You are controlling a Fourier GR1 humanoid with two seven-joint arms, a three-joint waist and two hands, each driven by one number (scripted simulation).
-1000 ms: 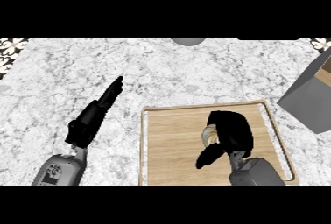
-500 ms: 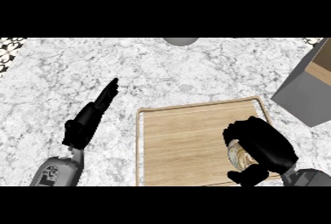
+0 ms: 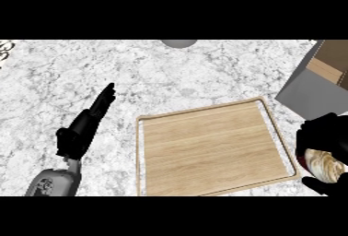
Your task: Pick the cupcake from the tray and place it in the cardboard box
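The cupcake (image 3: pixel 325 166), pale cream on top with a dark red band, is held in my right hand (image 3: pixel 327 133) at the view's right edge, just past the tray's right rim. Fingers and thumb curl round it and hide much of it. The wooden tray (image 3: pixel 211 150) with its light rim lies bare in the middle. The cardboard box (image 3: pixel 319 78), grey outside and brown inside, stands at the upper right, beyond the right hand. My left hand (image 3: pixel 85 126) rests open to the left of the tray, fingers straight and pointing away.
A grey round object (image 3: pixel 179 43) shows partly at the counter's far edge. A patterned item (image 3: pixel 4 50) peeks in at the upper left corner. Marble counter stretches between the left hand and the box.
My right hand has carried the cupcake rightward off the tray toward the view's edge. The view shifted, so the tray and box sit differently. The left hand stays open.
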